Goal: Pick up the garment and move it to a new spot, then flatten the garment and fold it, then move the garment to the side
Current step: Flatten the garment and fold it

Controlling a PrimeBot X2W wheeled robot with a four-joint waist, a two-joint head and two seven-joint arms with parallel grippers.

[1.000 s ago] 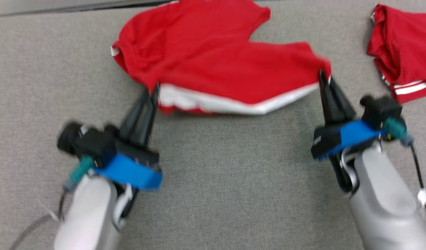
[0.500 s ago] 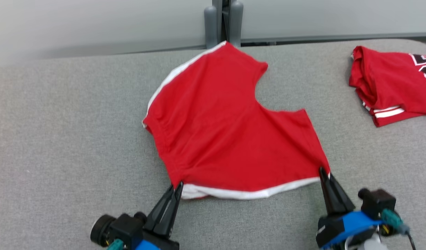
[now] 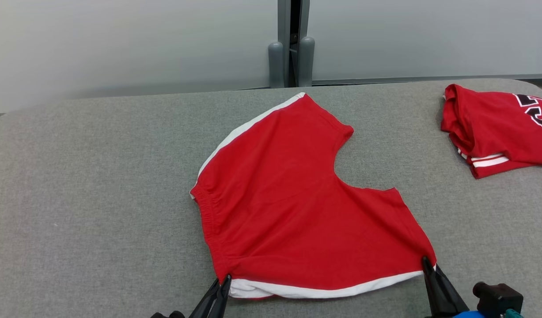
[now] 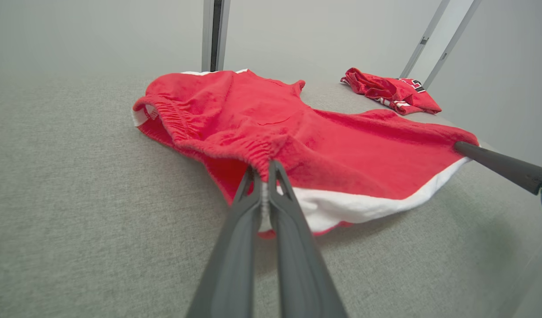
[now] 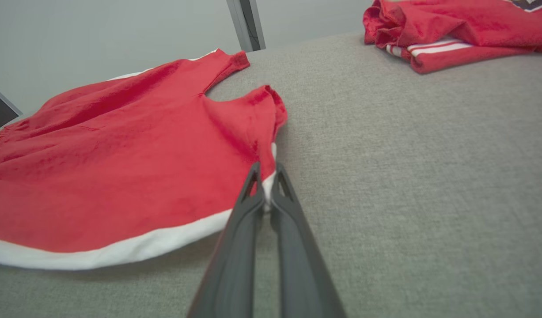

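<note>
The garment point(image 3: 293, 207) is a pair of red shorts with a white side stripe, spread on the grey padded table point(image 3: 98, 185). My left gripper point(image 3: 224, 279) is shut on its near waistband corner, and the pinch shows in the left wrist view point(image 4: 265, 170). My right gripper point(image 3: 426, 263) is shut on the near leg-hem corner, where the fabric point(image 5: 120, 168) is clamped between its tips point(image 5: 265, 170). The near white-striped edge point(image 4: 363, 203) hangs slightly lifted between the two grips. The far leg lies flat toward the table's back edge.
A second red garment point(image 3: 500, 128) with white stripes and black print lies bunched at the table's back right. A grey wall with a vertical post point(image 3: 293, 44) stands just behind the table. Bare grey surface stretches to the left and along the near edge.
The head camera has tilted up, so the whole scene slid down the picture. Both grippers stayed shut on the shorts, which now lie more spread out and flatter.
</note>
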